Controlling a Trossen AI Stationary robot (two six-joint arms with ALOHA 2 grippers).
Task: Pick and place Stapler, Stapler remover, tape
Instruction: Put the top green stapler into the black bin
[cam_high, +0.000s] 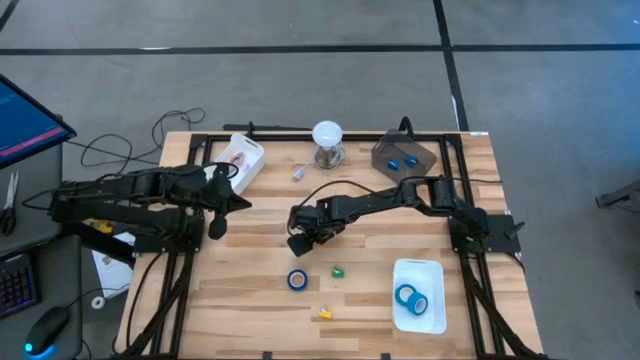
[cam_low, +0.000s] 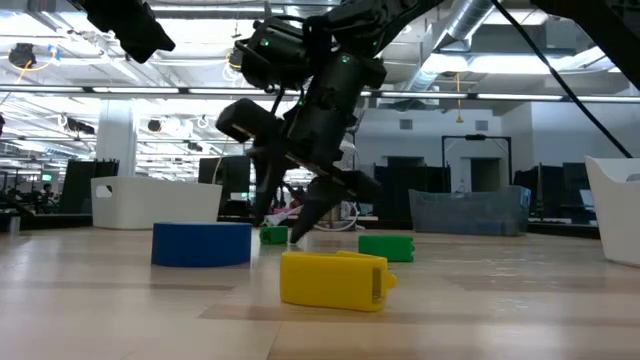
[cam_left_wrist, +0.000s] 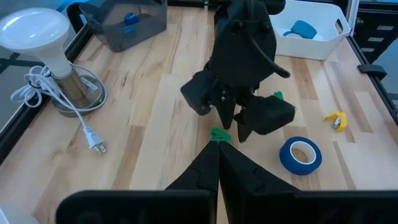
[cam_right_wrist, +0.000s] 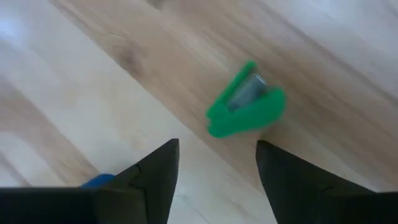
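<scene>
My right gripper (cam_high: 300, 244) is open, pointing down over a small green stapler-like piece (cam_right_wrist: 245, 102) on the table. Its fingers stand above the piece and touch nothing; they also show in the low view (cam_low: 278, 226). A second green piece (cam_high: 338, 270) and a yellow piece (cam_high: 325, 312) lie nearer the front. One blue tape roll (cam_high: 298, 279) lies flat on the table. More blue tape (cam_high: 410, 298) lies in the white tray (cam_high: 432, 268). My left gripper (cam_high: 243, 203) is shut and empty, waiting at the left.
A grey bin (cam_high: 425, 155) with small blue things stands at the far right. A lamp bulb on a stand (cam_high: 327, 140) with a white cord (cam_high: 300, 172) is at the far middle. A white box (cam_high: 240, 160) sits at the far left.
</scene>
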